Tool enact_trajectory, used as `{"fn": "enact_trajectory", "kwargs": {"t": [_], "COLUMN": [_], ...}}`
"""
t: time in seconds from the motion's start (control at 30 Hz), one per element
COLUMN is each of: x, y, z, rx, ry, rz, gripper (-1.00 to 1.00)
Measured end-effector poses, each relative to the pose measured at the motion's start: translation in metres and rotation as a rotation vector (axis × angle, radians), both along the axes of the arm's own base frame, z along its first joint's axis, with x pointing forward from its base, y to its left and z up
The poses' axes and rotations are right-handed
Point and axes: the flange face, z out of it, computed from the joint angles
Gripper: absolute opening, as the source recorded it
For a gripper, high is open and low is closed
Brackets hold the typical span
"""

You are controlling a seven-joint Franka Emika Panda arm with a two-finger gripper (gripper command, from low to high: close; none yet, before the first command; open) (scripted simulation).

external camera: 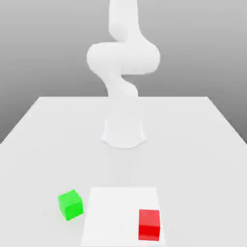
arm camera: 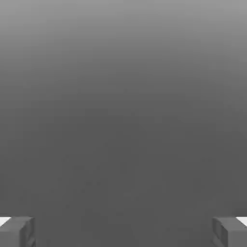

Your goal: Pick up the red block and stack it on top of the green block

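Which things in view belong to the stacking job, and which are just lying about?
Part of the job:
- Red block, to be picked up
- Green block, to be stacked on
- Claw, open

Not part of the job:
- White sheet-like patch on the table; the red block is over it, the green block beside it

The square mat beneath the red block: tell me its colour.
White; the mat shows best in the exterior view.
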Motion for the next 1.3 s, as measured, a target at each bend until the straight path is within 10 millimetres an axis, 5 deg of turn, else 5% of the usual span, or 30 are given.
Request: {"fn": "enact_trajectory", "kwargs": {"t": [0.2,0.4,0.57,0.77,0.9,0.97,1.0,1.2,1.3], "x": [0.066,0.101,0.108,0.090,0.083,0.082,0.081,0.081,0.082], "y": [0.014,0.026,0.037,0.052,0.055,0.055,0.055,0.055,0.055], "z": [-0.107,-0.223,-0.321,-0.434,-0.491,-0.517,-0.524,-0.528,-0.504], "rx": [-0.009,-0.008,0.001,0.024,0.033,0.033,0.032,0.032,0.033], "ry": [0.182,0.358,0.504,0.679,0.722,0.724,0.724,0.724,0.724], "rz": [-0.023,-0.037,-0.043,-0.046,-0.049,-0.049,-0.048,-0.048,-0.049], "gripper": [0.00,0.00,0.00,0.00,0.00,0.00,-1.00,-1.00,-1.00]}}
